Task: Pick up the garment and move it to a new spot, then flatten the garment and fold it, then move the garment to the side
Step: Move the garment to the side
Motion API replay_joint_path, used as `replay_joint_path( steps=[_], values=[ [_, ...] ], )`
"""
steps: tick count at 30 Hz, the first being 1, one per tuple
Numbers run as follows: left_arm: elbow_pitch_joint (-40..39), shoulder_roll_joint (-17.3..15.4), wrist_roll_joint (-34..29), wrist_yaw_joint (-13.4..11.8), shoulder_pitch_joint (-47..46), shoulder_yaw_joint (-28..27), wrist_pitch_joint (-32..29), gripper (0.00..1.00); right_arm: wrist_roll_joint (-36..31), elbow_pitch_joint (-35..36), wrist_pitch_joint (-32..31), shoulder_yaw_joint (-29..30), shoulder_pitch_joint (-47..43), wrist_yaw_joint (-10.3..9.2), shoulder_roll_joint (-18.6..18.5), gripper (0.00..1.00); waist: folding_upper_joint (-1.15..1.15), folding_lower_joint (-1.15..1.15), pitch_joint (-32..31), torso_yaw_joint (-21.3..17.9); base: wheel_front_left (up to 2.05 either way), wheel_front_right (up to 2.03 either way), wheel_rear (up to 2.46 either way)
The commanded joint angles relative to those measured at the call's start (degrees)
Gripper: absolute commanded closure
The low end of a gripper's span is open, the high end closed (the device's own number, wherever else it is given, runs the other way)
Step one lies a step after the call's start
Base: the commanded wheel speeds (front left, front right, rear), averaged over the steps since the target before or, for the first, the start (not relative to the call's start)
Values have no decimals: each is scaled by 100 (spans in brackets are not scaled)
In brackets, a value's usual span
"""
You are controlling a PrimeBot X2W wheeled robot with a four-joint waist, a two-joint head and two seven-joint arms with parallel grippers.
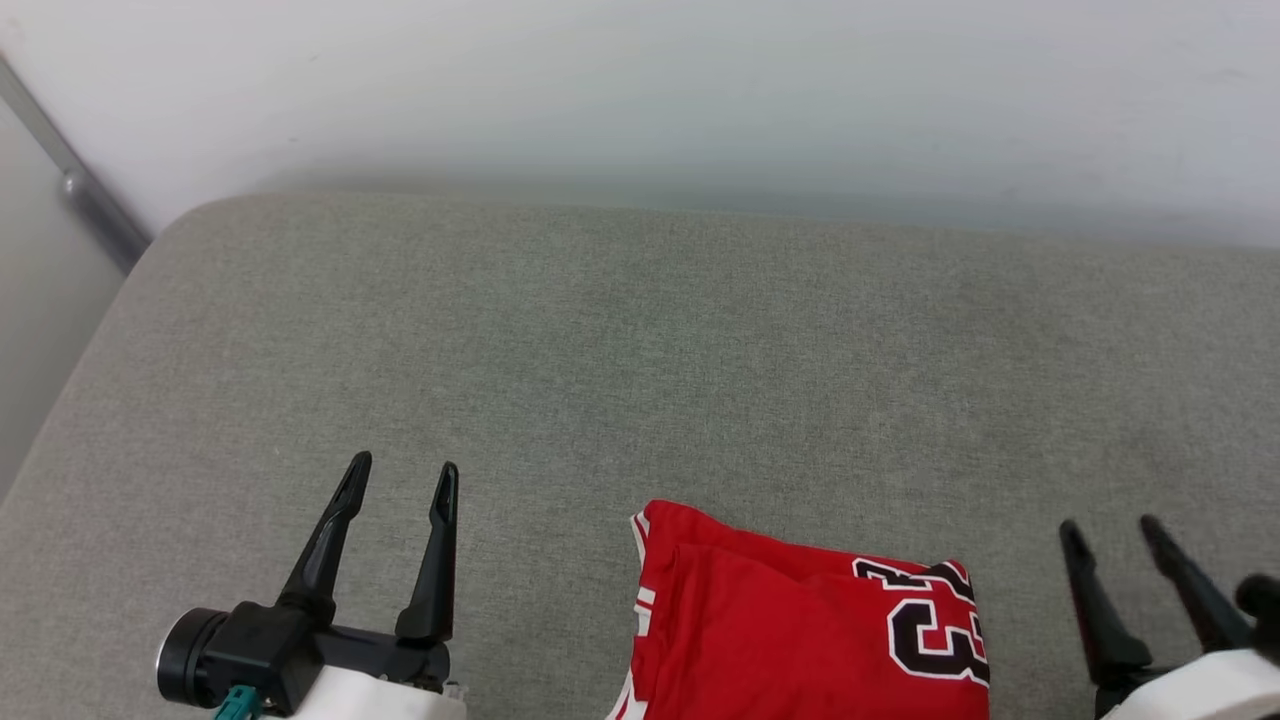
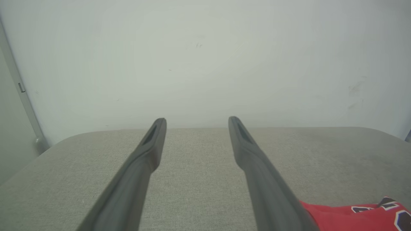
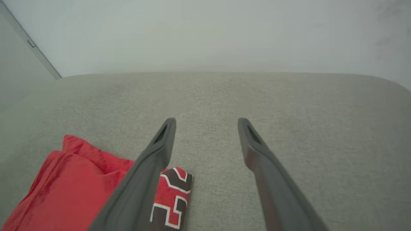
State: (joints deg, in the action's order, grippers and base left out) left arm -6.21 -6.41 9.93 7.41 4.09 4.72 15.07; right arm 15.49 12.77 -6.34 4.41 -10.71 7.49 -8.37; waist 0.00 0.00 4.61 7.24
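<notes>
Near edge, head view: the garment lies on the grey padded surface, between the two arms and closer to the right one. It is a compact red bundle in stacked layers. A white-and-red trimmed edge shows on its left side and a black number outlined in white on its right. Its lower part runs off the bottom of the view, so the full outline cannot be checked.

Left gripper: fingers spread wide, nothing between them, well apart from the cloth. Its wrist view shows the same gap over bare fabric, with a red corner at lower right.

Right gripper: also spread wide and empty, near the numbered end but not touching it. In its wrist view one finger crosses in front of the bundle. That looks like overlap, not contact.

Progress (judgement): the layers look folded, not crumpled, so flattening and folding appear done. The bundle sits at the near edge and neither gripper holds it. I cannot tell whether this is its final spot or whether the shift to the side is still to come.

Mid to far: the surface is uniform grey weave with rounded far corners, and nothing on it blocks a slide either way.

Beyond: a pale wall stands close behind the far edge and would limit a forward reach. A grey metal strip runs diagonally at far left.
</notes>
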Motion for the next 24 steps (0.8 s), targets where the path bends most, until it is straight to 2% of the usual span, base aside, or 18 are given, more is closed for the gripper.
replay_joint_path(
  steps=[1,6,10,11,13,18,24],
  values=[
    [-14,-1,32,8,-80,-29,12,0,143,79,-393,-68,27,-1,-137,0,0,0,33,1,0,0,0],
    [80,-23,95,8,-142,96,12,0,710,338,-2335,-299,20,0,-507,0,0,0,155,53,0,0,0],
    [90,-15,112,8,-247,154,12,0,985,502,-3942,-242,-38,-1,-487,0,0,0,305,140,0,0,0],
    [90,-15,112,8,-247,154,12,0,985,502,-3942,-242,-38,-1,-487,0,0,0,305,140,0,0,0],
    [115,-1,114,8,-275,182,12,0,892,580,-4508,-261,25,-1,-474,0,0,0,384,204,0,0,0],
    [154,23,131,8,-385,250,12,0,673,411,-5154,-200,258,-1,-175,0,0,0,564,379,0,0,0],
    [177,50,105,8,-488,305,12,0,431,-83,-5359,-250,494,-1,42,0,0,0,714,564,0,0,0]
  ],
)
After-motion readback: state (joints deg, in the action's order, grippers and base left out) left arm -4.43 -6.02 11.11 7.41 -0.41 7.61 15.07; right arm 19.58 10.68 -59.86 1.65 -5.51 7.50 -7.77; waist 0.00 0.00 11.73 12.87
